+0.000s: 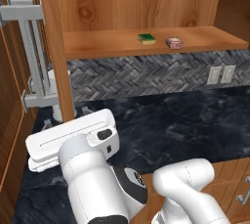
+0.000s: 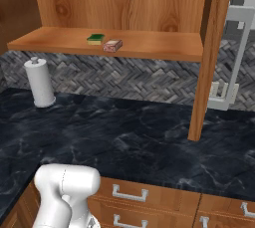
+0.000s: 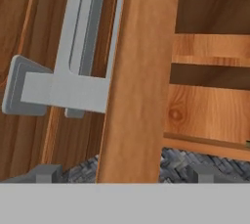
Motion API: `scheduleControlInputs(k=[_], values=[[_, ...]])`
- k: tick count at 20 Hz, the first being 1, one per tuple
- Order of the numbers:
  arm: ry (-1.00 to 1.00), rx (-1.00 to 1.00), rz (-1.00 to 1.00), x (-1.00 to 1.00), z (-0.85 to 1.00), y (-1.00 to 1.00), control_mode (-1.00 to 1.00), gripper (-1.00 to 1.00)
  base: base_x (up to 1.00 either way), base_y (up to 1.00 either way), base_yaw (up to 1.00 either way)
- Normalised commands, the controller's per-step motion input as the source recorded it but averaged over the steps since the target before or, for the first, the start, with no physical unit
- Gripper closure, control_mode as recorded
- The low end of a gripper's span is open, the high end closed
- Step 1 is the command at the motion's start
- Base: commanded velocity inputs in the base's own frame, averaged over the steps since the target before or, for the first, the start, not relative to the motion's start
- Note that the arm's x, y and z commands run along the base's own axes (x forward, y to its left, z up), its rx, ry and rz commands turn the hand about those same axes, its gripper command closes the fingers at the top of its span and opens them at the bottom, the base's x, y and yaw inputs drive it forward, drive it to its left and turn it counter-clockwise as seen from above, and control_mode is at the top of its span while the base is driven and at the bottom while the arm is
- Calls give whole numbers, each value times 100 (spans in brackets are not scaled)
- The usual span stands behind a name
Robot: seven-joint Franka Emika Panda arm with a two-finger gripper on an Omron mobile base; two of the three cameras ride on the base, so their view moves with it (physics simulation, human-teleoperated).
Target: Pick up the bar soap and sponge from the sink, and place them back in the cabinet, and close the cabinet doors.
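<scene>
- Rendered kitchen interior: a dark marbled countertop spans the middle of both base views.
- Grey herringbone tile backsplash behind the counter, bearing paired wall outlets at right of the left base view.
- Wood-grain wall cabinet across the top, doors open, with grey bar handles.
- Paper towel roll upright at left of the right base view.
- Wooden drawers with metal pulls along the bottom edge.

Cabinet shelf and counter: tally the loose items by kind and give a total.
Sponge: 1, on the cabinet shelf
Bar soap: 1, on the shelf beside the sponge
Paper towel roll: 1, upright on the counter
Total: 3
</scene>
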Motion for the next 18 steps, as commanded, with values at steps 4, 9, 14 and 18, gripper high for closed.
scheduleControlInputs(k=[4,9,14,18], values=[[-6,0,-4,21,0,0,-100,-100,0,0,0],[-6,0,-4,19,-2,0,-100,-100,0,0,0],[-2,0,-2,24,0,0,-100,-100,0,0,0],[-4,0,-15,21,0,-8,-100,-100,0,0,0]])
